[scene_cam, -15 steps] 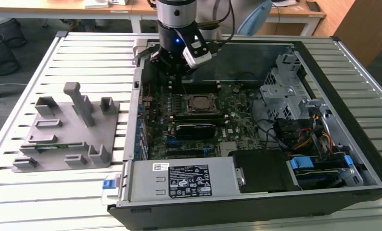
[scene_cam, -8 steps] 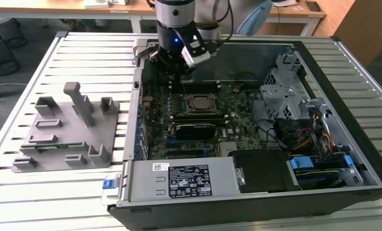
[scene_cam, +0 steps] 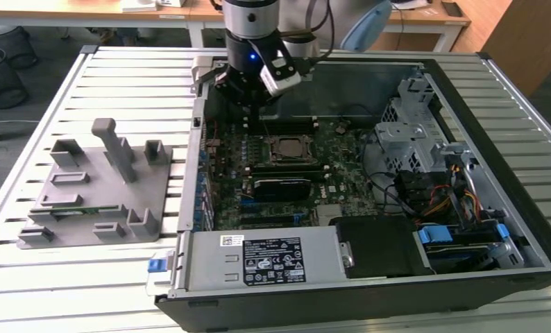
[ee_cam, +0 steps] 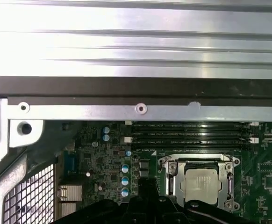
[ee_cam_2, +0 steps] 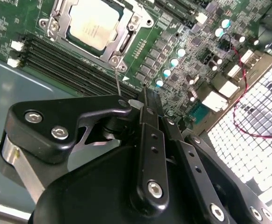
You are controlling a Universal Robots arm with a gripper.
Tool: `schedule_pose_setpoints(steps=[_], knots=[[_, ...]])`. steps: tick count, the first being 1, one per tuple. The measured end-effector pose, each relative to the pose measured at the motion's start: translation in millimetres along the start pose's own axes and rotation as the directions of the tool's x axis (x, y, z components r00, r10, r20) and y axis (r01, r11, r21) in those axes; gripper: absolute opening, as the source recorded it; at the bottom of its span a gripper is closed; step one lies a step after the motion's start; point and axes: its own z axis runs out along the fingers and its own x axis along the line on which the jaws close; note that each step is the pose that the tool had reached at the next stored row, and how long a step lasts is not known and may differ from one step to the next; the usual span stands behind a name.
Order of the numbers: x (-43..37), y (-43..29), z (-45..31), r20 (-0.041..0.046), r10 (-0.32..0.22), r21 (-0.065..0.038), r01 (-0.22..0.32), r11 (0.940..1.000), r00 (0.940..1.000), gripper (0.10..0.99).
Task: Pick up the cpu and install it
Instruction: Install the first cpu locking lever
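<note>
The fingers look drawn together with nothing between them, the gripper (ee_cam_2: 143, 100) hanging above the motherboard (scene_cam: 285, 173) near the case's rear wall. The cpu (ee_cam_2: 93, 24) sits in its socket (ee_cam: 199, 183), already seated but not yet locked in, so no grasp is needed.

An open computer case (scene_cam: 497, 229) lies on a slatted table (scene_cam: 72, 291); grey fixture blocks (scene_cam: 100, 187) stand beside it.

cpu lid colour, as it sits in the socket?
Silver-grey metal top on the cpu, framed by the socket. Clearest in the second wrist view.
</note>
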Motion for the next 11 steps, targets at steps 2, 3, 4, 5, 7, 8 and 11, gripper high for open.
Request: schedule_pose_setpoints(steps=[2, 3, 4, 5, 7, 8, 11], knots=[[0.5, 2.3, 1.0, 0.0, -0.001, 0.0, 0.001, 1.0, 1.0, 0.106], [0.7, 3.4, 1.5, -0.0001, -0.002, 0.0, 0.002, 1.0, 1.0, 0.106], [0.8, 4.6, 2.1, -0.0001, -0.003, 0.0, 0.003, 1.0, 1.0, 0.106], [0.9, 5.7, 2.6, 0.0, -0.003, -0.001, 0.003, 1.0, 1.0, 0.106], [0.9, 7.8, 3.2, -0.0002, -0.005, -0.001, 0.005, 1.0, 1.0, 0.106], [0.9, 8.4, 3.3, -0.0002, -0.007, -0.001, 0.007, 1.0, 1.0, 0.106], [-1.6, 9.0, 3.3, -0.0004, -0.012, -0.001, 0.012, 0.9999, 0.9999, 0.106]])
